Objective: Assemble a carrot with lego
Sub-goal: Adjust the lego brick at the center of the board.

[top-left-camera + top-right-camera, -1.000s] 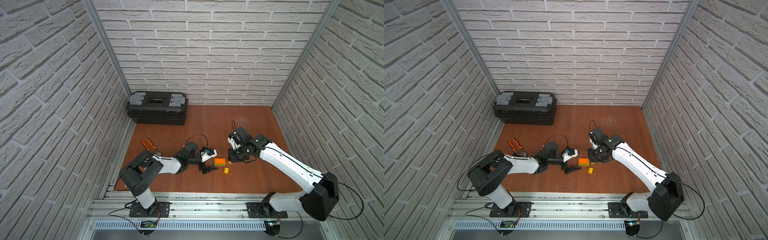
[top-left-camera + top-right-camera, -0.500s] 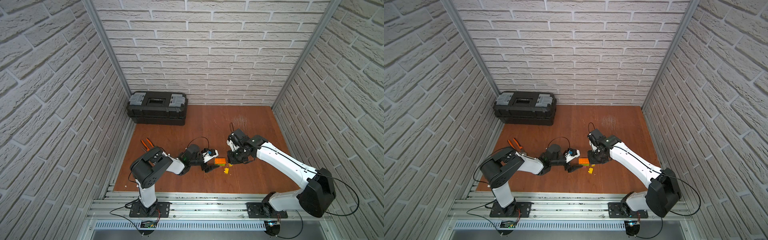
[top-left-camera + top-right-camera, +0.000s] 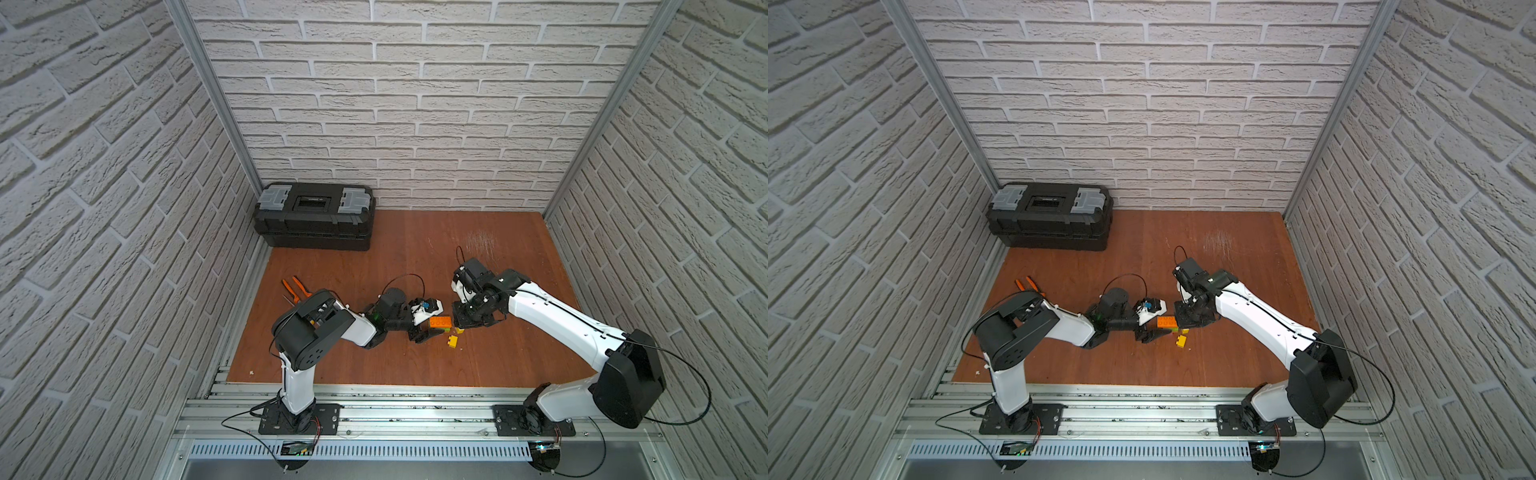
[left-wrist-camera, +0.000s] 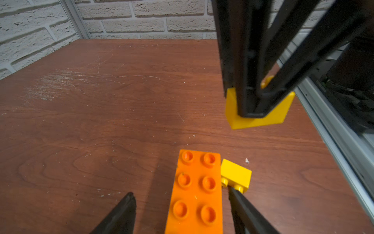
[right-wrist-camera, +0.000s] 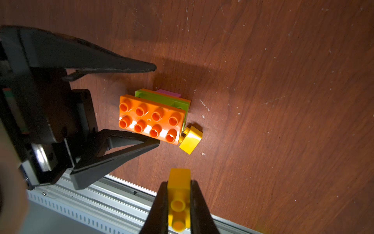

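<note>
Lego bricks sit near the middle of the bench (image 3: 415, 257), toward its near edge. The part-built carrot (image 5: 151, 119) is an orange brick (image 4: 197, 176), studs up, stacked on a lime green brick (image 5: 162, 97), with a pink brick (image 5: 169, 93) showing beneath. A loose yellow brick (image 5: 191, 139) lies tipped on its side, just off the orange brick's right near corner. The left pincer (image 4: 181, 193) is open and straddles the carrot: one fingertip is just beside the orange brick's near side, the other stands clear on the far side. Just right of the stack, the right pincer (image 5: 179, 182) is clamped on a second yellow brick (image 5: 179, 175), clear above the bench. Orange-handled pliers (image 3: 295, 289) lie well to the left, and a black toolbox (image 3: 316, 222) stands in the far left corner.
</note>
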You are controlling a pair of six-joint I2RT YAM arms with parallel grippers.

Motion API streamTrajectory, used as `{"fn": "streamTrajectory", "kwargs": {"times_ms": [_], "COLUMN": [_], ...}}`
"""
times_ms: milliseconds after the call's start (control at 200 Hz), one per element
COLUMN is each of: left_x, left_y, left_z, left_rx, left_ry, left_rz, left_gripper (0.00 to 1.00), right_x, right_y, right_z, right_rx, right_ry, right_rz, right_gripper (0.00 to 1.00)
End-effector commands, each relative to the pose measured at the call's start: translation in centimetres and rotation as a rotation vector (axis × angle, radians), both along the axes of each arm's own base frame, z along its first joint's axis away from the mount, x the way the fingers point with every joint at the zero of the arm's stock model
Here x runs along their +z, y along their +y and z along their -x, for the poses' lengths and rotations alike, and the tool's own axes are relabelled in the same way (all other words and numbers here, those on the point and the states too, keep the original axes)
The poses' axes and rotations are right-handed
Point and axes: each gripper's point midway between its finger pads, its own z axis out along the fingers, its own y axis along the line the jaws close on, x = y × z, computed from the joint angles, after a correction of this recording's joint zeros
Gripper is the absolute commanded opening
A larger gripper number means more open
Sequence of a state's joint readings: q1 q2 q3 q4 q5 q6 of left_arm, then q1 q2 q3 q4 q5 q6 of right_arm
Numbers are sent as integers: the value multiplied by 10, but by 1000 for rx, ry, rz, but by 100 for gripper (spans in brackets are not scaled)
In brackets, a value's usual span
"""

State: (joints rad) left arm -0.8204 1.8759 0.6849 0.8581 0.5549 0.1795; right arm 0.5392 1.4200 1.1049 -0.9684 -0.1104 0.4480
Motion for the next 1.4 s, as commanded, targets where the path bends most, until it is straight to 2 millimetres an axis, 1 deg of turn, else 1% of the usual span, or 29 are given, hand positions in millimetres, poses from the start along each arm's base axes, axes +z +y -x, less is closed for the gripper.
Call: {"fn": "streamTrajectory", "kwargs": {"times_ms": [0,75,135,255,505,630,955,1155,1395], "left_x": [13,13,14,12,7,3,-3,-4,-8], "left_y": [-10,-11,-12,-13,-14,-15,-17,-16,-15], "left_z": [-1,-1,0,1,5,5,5,6,7], "left_rx": [-26,-31,-38,-47,-57,-61,-53,-49,-49], "left_ry": [-22,-20,-17,-7,10,19,49,59,71], "left_rz": [52,55,58,60,55,49,50,50,42], "left_gripper": [71,65,58,49,42,36,29,26,25], "right_x": [3,3,3,2,0,0,1,-9,-8], "right_y": [2,2,2,5,8,9,14,17,15], "right_z": [-5,-5,-6,-8,-10,-14,-28,-37,-45], "right_rx": [11,9,7,3,2,-8,-14,-20,-30], "right_ry": [-15,-13,-11,-9,-2,-2,-16,-13,-25], "right_rz": [-11,-9,-10,-16,-21,-19,-19,-20,-21], "right_gripper": [2,2,2,2,2,2,2,2,2]}}
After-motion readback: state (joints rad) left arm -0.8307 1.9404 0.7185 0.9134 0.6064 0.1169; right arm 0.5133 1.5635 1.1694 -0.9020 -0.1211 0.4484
